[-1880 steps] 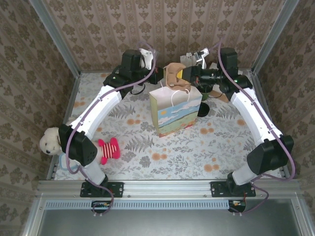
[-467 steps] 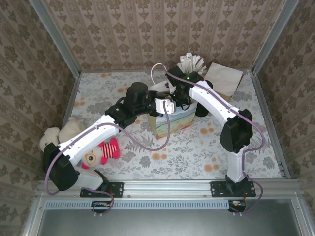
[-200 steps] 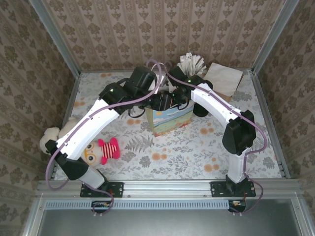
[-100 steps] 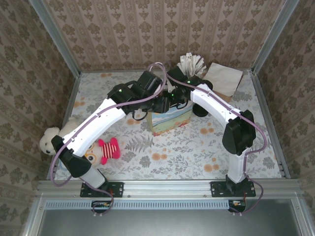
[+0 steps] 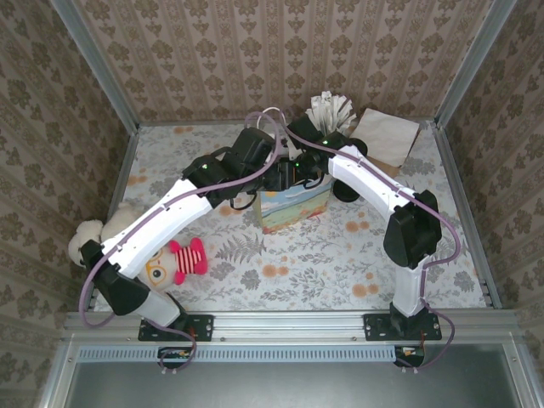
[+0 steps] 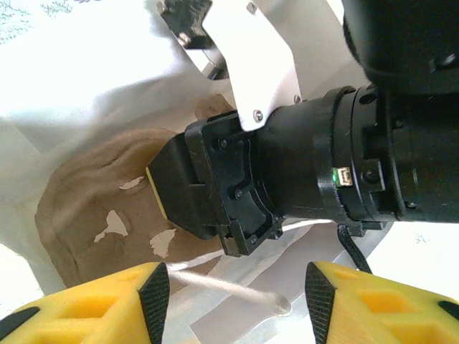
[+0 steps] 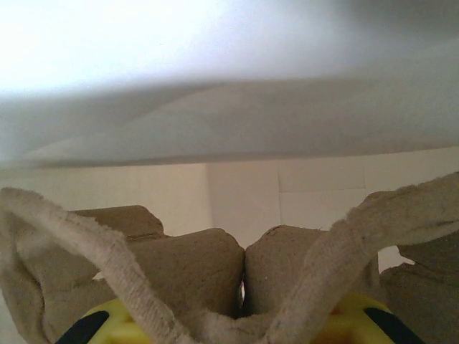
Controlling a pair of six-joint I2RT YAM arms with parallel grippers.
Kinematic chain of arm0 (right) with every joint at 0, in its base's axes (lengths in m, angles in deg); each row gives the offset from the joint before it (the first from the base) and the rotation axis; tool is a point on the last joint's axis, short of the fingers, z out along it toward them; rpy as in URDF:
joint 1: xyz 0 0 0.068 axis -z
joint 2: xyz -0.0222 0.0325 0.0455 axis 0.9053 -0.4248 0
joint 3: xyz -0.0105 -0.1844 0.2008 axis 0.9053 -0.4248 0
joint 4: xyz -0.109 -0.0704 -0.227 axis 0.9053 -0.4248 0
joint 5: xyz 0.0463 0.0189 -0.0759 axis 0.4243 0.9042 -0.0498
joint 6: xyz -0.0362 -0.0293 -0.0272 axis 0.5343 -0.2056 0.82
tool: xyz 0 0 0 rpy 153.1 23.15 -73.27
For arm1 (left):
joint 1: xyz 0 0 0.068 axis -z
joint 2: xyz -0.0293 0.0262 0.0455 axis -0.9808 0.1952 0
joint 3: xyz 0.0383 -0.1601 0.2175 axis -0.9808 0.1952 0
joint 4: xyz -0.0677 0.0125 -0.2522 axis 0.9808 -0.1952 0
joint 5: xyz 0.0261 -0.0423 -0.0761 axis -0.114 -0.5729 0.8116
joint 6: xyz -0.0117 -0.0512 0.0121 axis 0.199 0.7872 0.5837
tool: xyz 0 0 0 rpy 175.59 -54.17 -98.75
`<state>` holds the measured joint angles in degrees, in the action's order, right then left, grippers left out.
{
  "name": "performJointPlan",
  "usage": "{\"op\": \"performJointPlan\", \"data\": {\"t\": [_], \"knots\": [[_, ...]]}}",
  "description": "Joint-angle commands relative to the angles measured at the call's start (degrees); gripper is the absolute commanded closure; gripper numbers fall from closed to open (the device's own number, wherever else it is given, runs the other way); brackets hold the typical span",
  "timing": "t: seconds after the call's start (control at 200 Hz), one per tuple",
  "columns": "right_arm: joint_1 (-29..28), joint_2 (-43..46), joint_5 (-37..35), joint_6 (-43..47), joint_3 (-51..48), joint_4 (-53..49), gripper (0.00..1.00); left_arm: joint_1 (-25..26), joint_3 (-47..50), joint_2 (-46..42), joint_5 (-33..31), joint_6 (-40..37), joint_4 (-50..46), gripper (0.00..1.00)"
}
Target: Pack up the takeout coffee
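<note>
The takeout coffee (image 5: 347, 190) stands right of centre in the top view, just right of the gift bag (image 5: 293, 210), outside both jaws. The right gripper (image 7: 241, 315) clamps a brown pulp tray (image 7: 186, 265) inside the bag; the left gripper (image 6: 233, 287) stands open, a white cord (image 6: 222, 282) between its fingers.

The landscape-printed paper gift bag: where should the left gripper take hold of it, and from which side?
Probably the white cord handle, from above: it lies free at the gift bag's open mouth, between the left gripper's open fingers; thin paper walls would crumple.
</note>
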<state>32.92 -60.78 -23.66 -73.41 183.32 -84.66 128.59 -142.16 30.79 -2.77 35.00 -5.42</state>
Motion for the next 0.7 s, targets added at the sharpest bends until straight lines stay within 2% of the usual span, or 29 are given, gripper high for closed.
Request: {"op": "performJointPlan", "data": {"t": [0.0,0.145,0.29,0.545,0.695], "knots": [[-0.4,0.0,1.0,1.3,-0.4,0.1,0.76,-0.2,-0.9,0.3,-0.7,1.1,-0.4,0.45],[-0.5,-0.1,1.1,1.1,-0.5,0.2,0.76,-0.5,-3.1,3.4,2.2,0.5,-1.8,0.48],[-0.5,0.0,1.0,0.9,-0.2,-0.1,0.76,-0.6,-3.6,3.9,1.8,-0.4,-1.9,0.52],[-0.9,0.9,0.8,0.4,0.7,-0.6,0.76,-0.8,-1.3,3.5,5.5,-3.7,3.7,0.89],[-1.0,0.8,0.6,0.3,1.2,-1.2,0.76,-0.6,2.8,1.2,10.9,-9.5,11.7,0.99]]}}
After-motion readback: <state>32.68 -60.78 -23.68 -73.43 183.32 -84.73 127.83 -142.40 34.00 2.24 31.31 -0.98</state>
